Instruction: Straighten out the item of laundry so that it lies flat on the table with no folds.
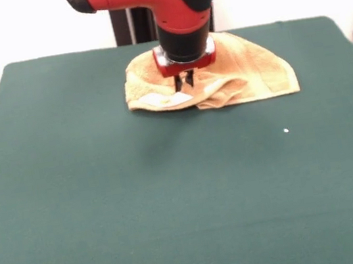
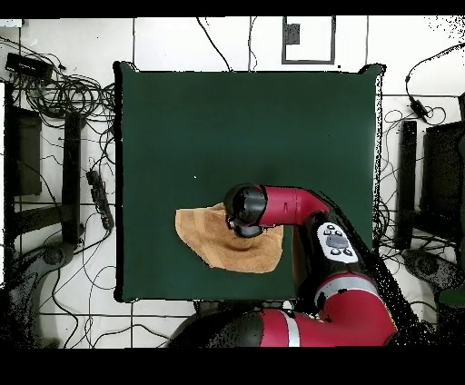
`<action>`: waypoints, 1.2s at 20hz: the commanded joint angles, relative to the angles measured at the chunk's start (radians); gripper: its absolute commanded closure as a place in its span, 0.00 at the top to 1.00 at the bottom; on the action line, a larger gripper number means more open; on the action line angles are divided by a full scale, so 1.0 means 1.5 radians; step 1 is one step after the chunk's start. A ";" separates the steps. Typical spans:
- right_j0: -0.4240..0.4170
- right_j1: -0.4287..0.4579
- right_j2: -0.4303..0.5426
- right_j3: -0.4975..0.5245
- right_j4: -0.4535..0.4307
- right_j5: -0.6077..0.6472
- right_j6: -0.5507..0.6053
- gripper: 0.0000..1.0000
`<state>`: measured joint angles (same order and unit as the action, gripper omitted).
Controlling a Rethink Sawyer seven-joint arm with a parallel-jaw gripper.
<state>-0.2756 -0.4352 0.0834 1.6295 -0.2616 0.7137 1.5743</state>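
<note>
Currently, left to right in the front view: bare table (image 1: 72, 187) is seen first, then the towel (image 1: 254, 70), lying crumpled at the table's far side, close to the robot's edge. Its left part is folded over, with a white label (image 1: 157, 99) showing on the front flap, and a rolled fold sits at the front middle; the right part lies flatter. The gripper (image 1: 183, 82) is poised over the left-centre fold, tips at or just above the cloth. The jaws look nearly closed, but whether cloth is pinched cannot be told.

Risks, as judged: if only the top layer is caught, the fold could be dragged rather than opened. If two layers are pinched, the whole towel could be slid and bunched further. A pull towards the robot could take cloth over the near table edge.

No containers are seen in either view.
</note>
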 commanded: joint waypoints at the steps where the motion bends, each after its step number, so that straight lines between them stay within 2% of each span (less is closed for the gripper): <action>1: -0.006 0.015 0.087 -0.061 -0.035 0.003 -0.064 0.00; 18: -0.020 0.007 0.101 -0.035 -0.057 -0.028 -0.046 0.00; 19: -0.026 0.007 0.108 -0.032 -0.059 -0.029 -0.047 1.00; 24: -0.024 0.010 0.108 -0.039 -0.058 -0.011 -0.043 1.00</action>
<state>-0.3095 -0.4315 0.1200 1.6164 -0.3249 0.7129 1.5743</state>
